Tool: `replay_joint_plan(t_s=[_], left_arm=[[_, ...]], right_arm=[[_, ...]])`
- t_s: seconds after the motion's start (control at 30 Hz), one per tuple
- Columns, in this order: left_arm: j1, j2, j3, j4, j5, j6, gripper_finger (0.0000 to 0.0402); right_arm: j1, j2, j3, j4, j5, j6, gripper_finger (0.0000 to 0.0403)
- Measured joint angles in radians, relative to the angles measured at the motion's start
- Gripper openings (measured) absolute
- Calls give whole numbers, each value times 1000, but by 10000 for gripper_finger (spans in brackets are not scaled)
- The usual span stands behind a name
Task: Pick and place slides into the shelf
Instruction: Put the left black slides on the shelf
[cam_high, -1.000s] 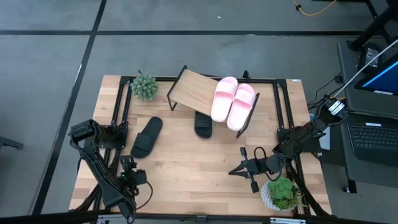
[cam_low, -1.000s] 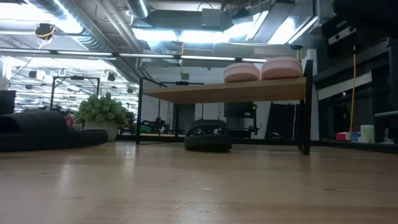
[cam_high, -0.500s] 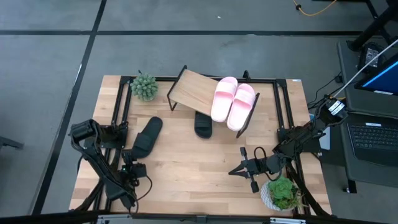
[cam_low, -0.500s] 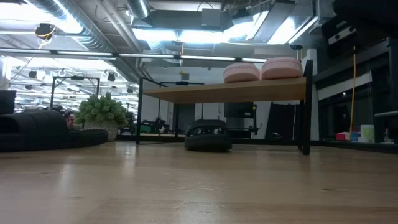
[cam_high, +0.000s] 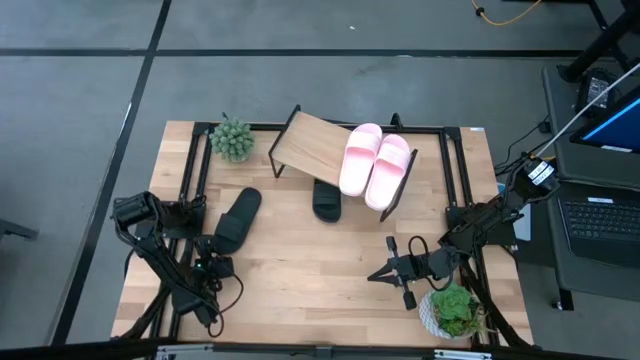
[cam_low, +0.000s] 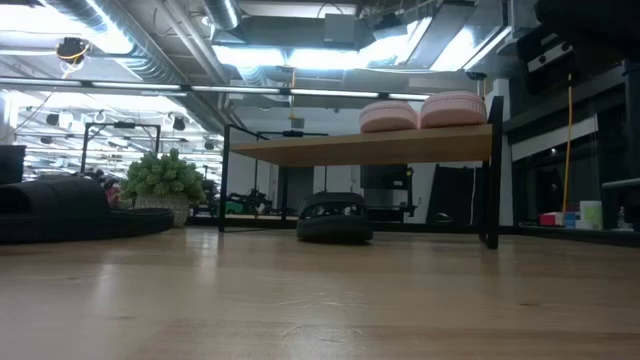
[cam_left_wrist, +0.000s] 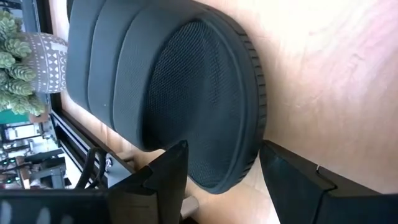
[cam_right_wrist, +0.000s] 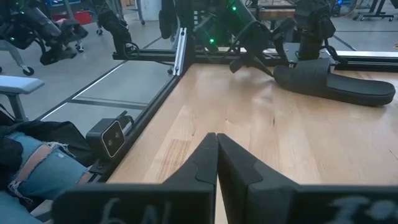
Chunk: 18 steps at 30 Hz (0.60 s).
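Two pale pink slides (cam_high: 360, 157) (cam_high: 391, 170) lie side by side on the right half of the slanted wooden shelf (cam_high: 312, 143). One black slide (cam_high: 327, 200) lies on the table, partly under the shelf. Another black slide (cam_high: 237, 220) lies flat on its sole at the table's left. My left gripper (cam_high: 214, 266) stands open at this slide's near end, its fingers (cam_left_wrist: 175, 163) on either side of the rounded end (cam_left_wrist: 233, 171); I see no touch. My right gripper (cam_high: 384, 272) waits shut near the table's right front.
A potted succulent (cam_high: 233, 139) stands at the far left beside the shelf. A leafy plant (cam_high: 450, 309) stands at the near right corner, close to my right arm. Black frame rails (cam_high: 187, 180) run along the table's edges. Bare wood lies between both arms.
My left gripper has sunk and gone toward the table's far edge, up to the near end of the left black slide, staying open. The slides have kept still.
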<state>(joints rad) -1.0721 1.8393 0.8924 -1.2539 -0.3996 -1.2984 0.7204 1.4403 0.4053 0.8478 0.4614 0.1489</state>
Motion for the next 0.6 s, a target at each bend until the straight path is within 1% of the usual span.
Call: replay_joint_plan(t_s=[0.2,0.6], left_arm=[[0,-1,-21,45,-4,0,190],[0,-2,-46,60,-36,2,186]], right_arm=[[0,0,0,0,0,0,12],[0,0,0,0,0,0,12]])
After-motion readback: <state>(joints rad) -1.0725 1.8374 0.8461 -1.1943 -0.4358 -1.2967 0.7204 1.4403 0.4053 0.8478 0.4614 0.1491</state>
